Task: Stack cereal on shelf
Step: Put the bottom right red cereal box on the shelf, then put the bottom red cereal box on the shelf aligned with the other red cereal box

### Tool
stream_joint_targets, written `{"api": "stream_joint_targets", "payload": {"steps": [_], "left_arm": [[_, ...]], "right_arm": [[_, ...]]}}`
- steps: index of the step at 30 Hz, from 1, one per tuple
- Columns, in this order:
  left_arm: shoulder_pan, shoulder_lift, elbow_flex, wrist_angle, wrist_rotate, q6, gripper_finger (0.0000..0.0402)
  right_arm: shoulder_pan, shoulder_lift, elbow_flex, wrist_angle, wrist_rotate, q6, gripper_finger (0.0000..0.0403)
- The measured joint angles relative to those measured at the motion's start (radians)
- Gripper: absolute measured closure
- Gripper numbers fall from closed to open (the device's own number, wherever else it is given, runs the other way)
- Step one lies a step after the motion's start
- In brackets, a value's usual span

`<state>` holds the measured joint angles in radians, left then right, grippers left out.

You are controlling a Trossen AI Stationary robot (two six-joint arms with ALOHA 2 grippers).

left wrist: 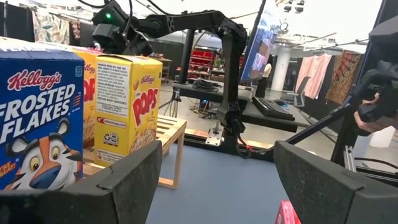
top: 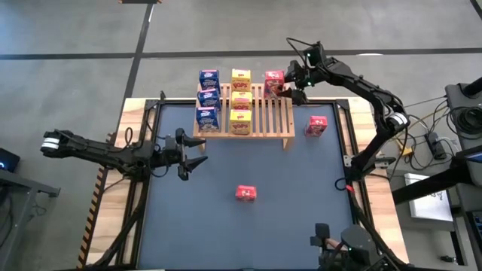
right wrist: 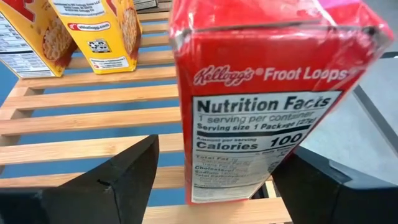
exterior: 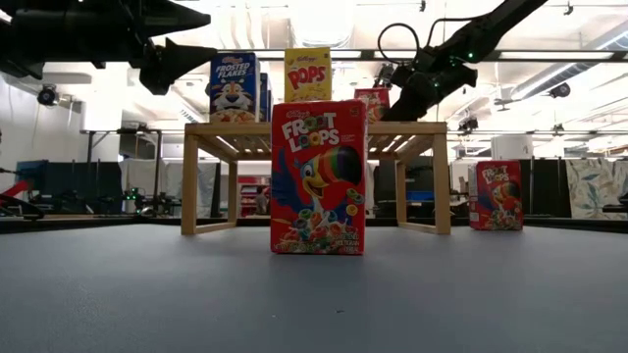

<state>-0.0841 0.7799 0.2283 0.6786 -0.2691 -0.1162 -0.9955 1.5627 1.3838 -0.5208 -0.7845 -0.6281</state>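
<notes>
The wooden shelf (top: 273, 119) stands at the table's far side. Three blue cereal boxes (top: 208, 98) stand in a row on its left part and three yellow ones (top: 241, 100) down its middle. A red cereal box (right wrist: 261, 106) stands upright on the slats at the shelf's far right corner. My right gripper (right wrist: 224, 146) is open, reaching slantwise down from the far right with a finger on either side of that box. My left gripper (top: 199, 153) waits open over the table's left, in front of the shelf. My right gripper has one finger (right wrist: 124, 177) standing apart from the red box, with shelf slats showing in the gap. The other finger (right wrist: 323, 186) lies close against the box's lower side (right wrist: 280, 165); I cannot tell whether it touches. The box stands on the slats by its bottom end.
One red box (top: 317, 126) stands on the table right of the shelf, and another (top: 245, 193) stands mid-table nearer the front. The shelf's right part has bare slats in front of the red box. Stands and cables lie beyond the table's right edge.
</notes>
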Motion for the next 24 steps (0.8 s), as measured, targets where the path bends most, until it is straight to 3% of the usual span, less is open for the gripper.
{"api": "stream_joint_targets", "payload": {"steps": [12, 18, 24], "left_arm": [[0.000, 0.004, 0.000, 0.001, 0.000, -0.062, 0.0109], [0.000, 0.004, 0.000, 0.002, 0.000, -0.062, 0.0109], [0.000, 0.004, 0.000, 0.010, 0.000, -0.062, 0.0109]], "right_arm": [[-0.007, -0.024, 0.000, -0.067, 0.004, 0.000, 0.0106], [-0.010, -0.066, 0.000, -0.122, 0.098, 0.000, 0.0104], [-0.011, -0.104, 0.000, -0.133, 0.107, 0.084, 0.0105]]}}
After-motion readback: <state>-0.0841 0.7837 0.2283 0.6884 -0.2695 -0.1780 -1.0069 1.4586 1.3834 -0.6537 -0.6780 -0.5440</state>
